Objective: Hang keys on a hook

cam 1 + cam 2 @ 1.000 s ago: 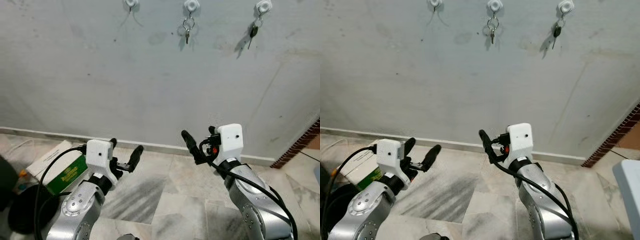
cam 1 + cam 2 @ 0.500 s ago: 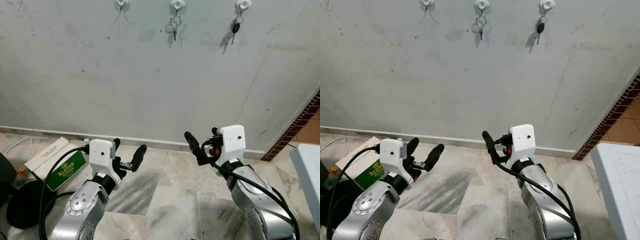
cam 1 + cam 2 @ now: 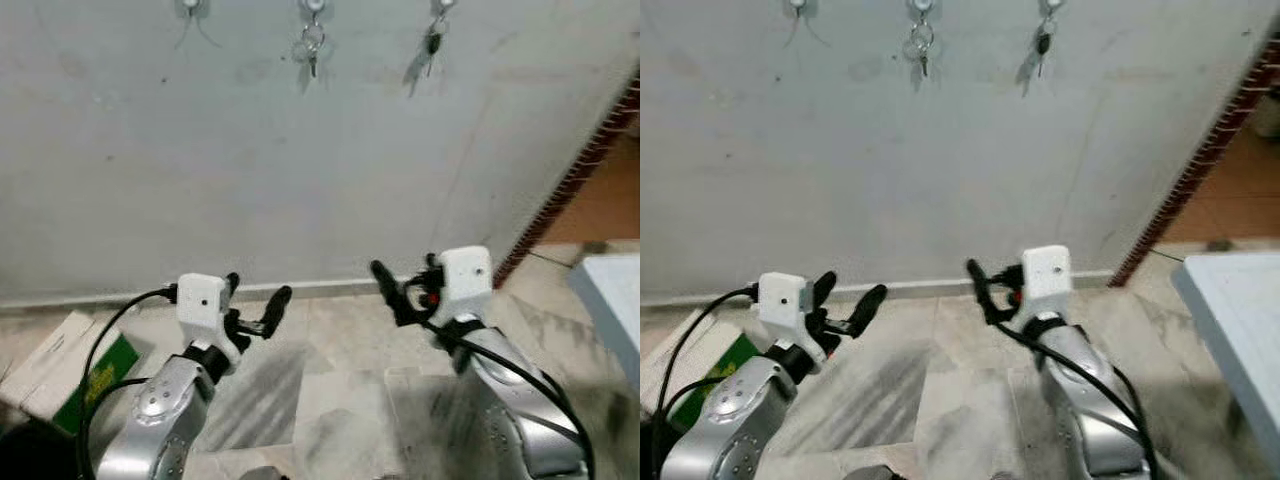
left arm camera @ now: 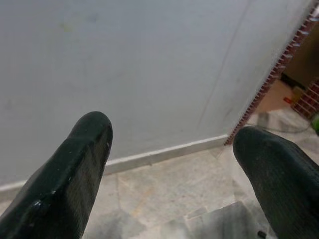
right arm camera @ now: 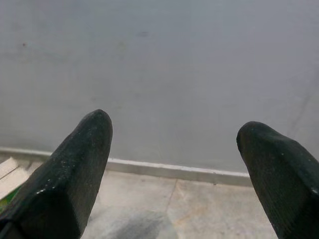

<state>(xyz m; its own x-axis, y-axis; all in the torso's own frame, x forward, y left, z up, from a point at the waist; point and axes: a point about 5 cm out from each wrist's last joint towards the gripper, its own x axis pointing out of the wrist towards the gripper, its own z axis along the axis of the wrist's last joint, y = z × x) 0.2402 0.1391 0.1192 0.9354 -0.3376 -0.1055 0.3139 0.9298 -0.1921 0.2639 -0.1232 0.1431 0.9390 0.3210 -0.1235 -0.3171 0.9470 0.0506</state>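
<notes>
Facing wall (image 3: 250, 170), both tools (image 3: 255, 305) (image 3: 405, 290) raised, spread.

Three hooks (image 3: 313, 5), two key sets (image 3: 309, 46).

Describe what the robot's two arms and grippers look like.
Both arms are silver metal with rounded joint housings. Each wrist carries a white boxy block with a small dark dot on its face. The left gripper and right gripper each have two long black fingers with rounded tips. Black cables loop along both arms, and a small red part sits beside the right wrist block.
</notes>
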